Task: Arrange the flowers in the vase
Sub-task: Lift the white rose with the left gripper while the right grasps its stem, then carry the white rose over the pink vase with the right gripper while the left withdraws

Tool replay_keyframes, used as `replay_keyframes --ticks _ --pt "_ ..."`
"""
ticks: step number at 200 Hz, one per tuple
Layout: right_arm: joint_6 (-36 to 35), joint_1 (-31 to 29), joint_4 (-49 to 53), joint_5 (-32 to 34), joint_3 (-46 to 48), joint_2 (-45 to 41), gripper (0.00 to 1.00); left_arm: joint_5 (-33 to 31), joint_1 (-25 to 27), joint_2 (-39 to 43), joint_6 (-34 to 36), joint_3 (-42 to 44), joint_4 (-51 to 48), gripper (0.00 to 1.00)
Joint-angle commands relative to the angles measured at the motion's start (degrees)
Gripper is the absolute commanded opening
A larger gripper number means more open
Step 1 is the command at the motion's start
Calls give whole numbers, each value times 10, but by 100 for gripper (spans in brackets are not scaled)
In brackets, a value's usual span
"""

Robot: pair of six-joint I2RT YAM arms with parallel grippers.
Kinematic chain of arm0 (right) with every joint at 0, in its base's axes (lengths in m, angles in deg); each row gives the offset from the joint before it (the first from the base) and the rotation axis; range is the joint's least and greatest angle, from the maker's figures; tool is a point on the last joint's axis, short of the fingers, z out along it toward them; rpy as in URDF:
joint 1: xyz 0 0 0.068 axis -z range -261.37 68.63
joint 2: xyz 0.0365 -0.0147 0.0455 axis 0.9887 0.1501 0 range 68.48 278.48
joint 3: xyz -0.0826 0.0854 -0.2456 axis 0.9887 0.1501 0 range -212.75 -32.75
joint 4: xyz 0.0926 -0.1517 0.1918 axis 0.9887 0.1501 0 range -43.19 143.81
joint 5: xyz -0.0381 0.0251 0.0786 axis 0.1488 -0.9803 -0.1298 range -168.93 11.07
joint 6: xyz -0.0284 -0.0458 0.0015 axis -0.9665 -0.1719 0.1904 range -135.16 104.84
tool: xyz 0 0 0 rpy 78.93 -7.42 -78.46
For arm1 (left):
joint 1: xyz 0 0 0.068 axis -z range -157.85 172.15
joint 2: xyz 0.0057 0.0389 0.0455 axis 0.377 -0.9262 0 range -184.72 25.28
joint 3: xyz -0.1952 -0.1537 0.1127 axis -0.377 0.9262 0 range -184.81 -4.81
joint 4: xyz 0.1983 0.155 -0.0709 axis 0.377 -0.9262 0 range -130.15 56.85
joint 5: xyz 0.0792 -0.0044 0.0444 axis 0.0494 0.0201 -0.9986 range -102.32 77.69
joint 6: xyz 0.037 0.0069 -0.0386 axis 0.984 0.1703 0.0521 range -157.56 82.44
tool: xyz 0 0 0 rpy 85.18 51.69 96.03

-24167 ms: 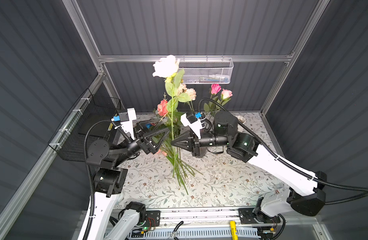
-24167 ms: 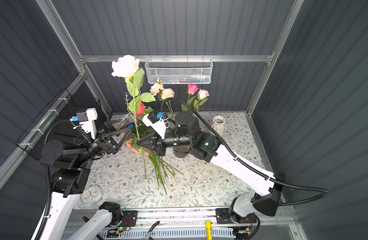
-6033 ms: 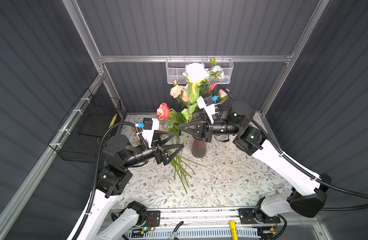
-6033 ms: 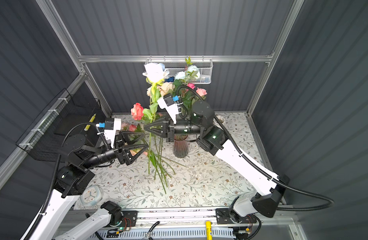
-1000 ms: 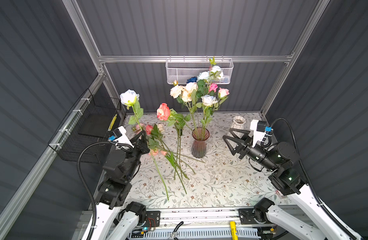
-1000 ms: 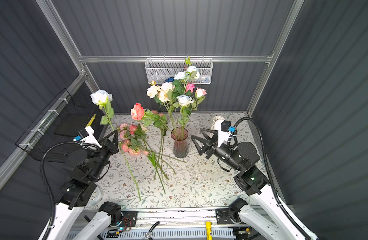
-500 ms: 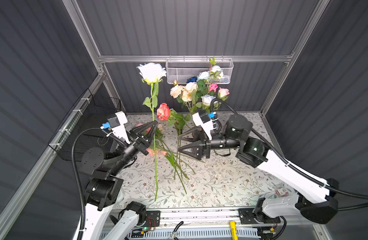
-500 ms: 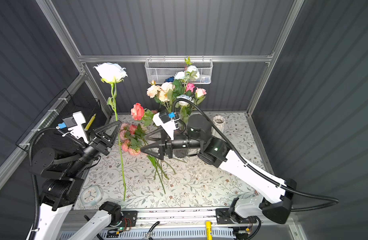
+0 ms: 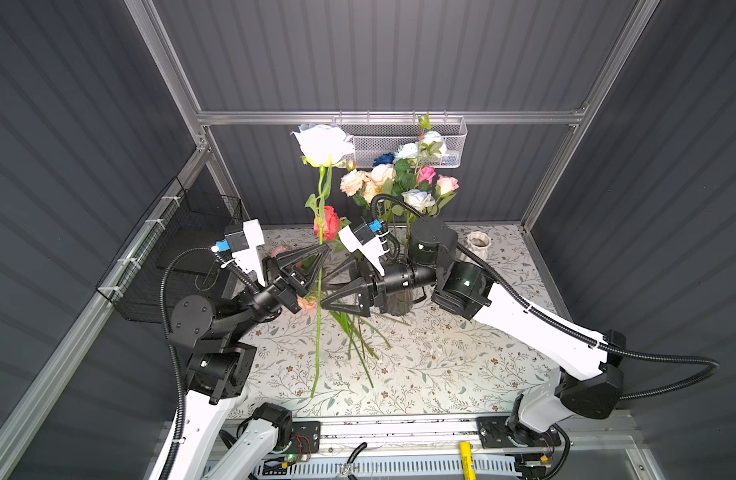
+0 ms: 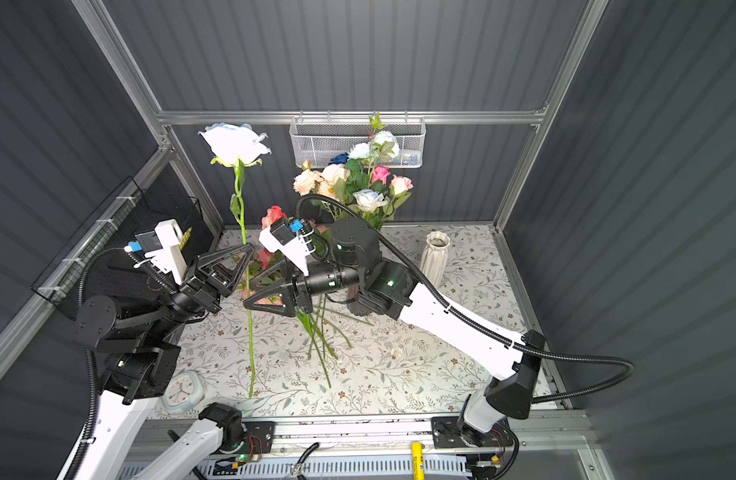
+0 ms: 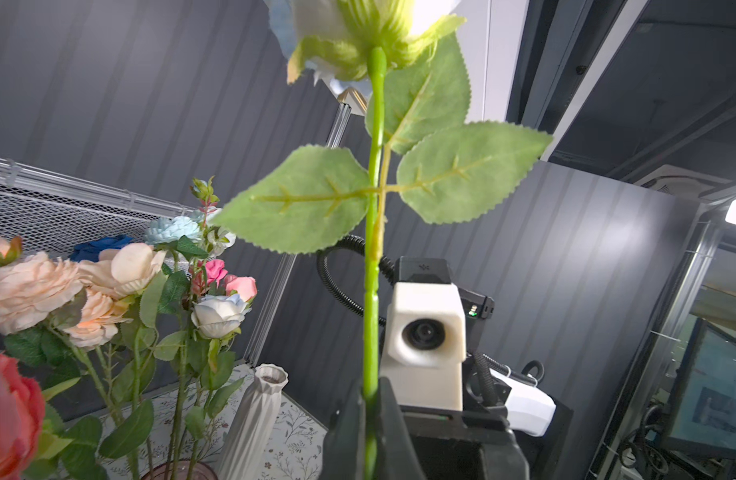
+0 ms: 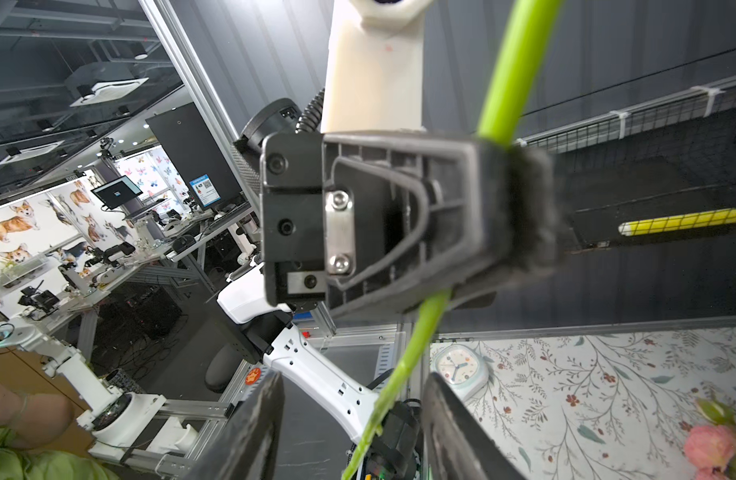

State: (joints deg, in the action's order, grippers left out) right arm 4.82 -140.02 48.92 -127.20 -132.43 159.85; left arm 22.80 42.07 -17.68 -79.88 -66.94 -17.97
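My left gripper (image 9: 322,251) (image 10: 246,249) is shut on the green stem (image 11: 372,291) of a white rose (image 9: 322,143) (image 10: 235,143), holding it upright above the table. My right gripper (image 9: 322,297) (image 10: 247,296) faces it just below, and its open jaws straddle the same stem (image 12: 399,374) without touching it. In the right wrist view the right gripper (image 12: 353,415) looks onto the left gripper (image 12: 520,203). Several flowers (image 9: 399,183) (image 11: 108,291) stand in the pink glass vase (image 9: 399,305), mostly hidden behind my right arm. More flowers (image 9: 358,340) (image 10: 320,336) lie on the table.
A white ribbed vase (image 9: 478,241) (image 10: 434,253) stands at the back right. A wire basket (image 9: 399,145) hangs on the back wall. A black mesh basket (image 9: 183,249) hangs on the left wall. A small clock (image 10: 181,390) lies at the front left.
My right arm swung in from the right to the rose stem and its jaws narrowed around it. My left gripper lifted the rose upright and carried it toward the middle.
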Motion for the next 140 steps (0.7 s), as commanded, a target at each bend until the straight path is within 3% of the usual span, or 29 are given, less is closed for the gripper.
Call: replay_keyframes --ticks 1,16,37,46,62,75,121,140 --pt "16 0 -26 -17 -19 15 48 22 3 -11 -35 11 58 0" --pt "20 0 -37 -13 -17 17 35 24 4 -17 -46 15 69 0" --pt "23 4 -46 -4 -1 7 6 12 4 -14 -41 17 59 0" --pt "24 9 -51 1 12 -3 0 -1 4 -9 -33 17 44 21" --pt "24 22 -60 13 47 -31 0 -33 4 5 -18 22 14 76" --pt "21 38 -60 23 80 -61 0 -52 4 14 -5 23 -12 99" --pt "-9 151 -1 87 193 -208 0 -146 4 61 74 19 -129 100" --pt "-67 193 65 163 207 -254 0 -194 3 87 92 39 -167 100"
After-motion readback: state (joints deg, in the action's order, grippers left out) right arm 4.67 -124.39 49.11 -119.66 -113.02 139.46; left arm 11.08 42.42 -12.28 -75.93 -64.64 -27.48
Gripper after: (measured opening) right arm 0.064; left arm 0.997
